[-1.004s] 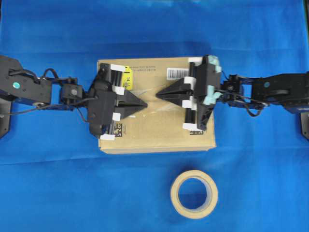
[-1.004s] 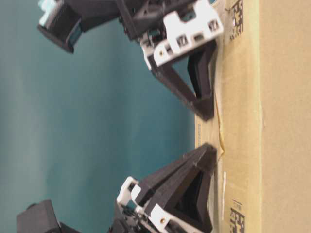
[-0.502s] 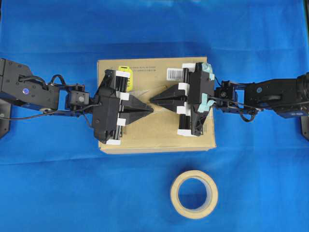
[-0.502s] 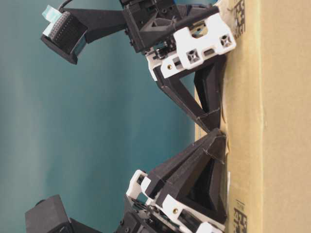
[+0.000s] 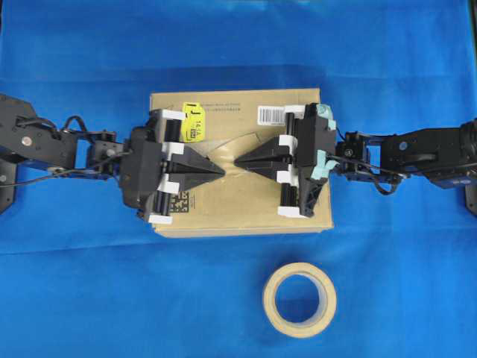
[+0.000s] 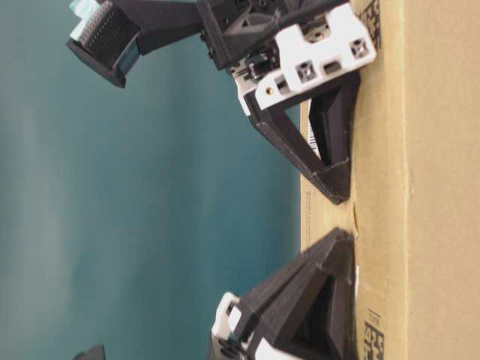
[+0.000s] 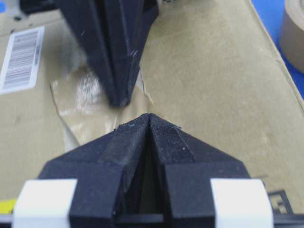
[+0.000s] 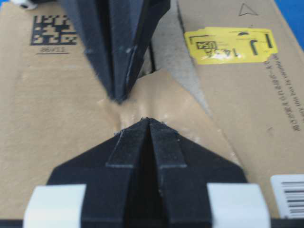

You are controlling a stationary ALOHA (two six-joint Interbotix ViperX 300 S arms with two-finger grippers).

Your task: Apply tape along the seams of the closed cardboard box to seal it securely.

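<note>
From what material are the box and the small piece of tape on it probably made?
The cardboard box: matte brown cardboard, judging by its dull, fibrous top. The tape: probably tan plastic tape; it looks glossy with a torn, wrinkled edge.

Left pincer (image 5: pixel 222 170) and right pincer (image 5: pixel 237 160) closed, tips facing.

Narrow gap between pincer (image 5: pixel 220 169) and pincer (image 5: pixel 238 161).

I can't trace the seams (image 8: pixel 151 57) past both grippers; most of that gap is covered. Tape (image 8: pixel 161 102) edges run under the left gripper (image 5: pixel 221 169) & right gripper (image 5: pixel 238 160). Table-level view crops the cardboard box (image 6: pixel 420 180) top, bottom & right.
</note>
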